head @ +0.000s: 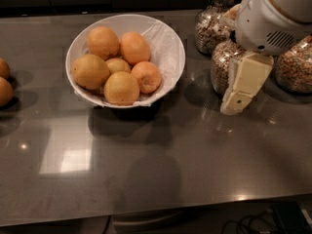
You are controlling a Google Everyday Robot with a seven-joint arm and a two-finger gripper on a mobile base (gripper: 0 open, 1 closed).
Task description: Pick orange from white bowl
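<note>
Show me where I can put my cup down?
The biggest bare patch is the front of the dark grey counter, below the wide white bowl and the robot's cream hand. There is a gap between the bowl and two loose orange fruits at the left edge. The back right is crowded with glass jars, where the hand hangs.
</note>
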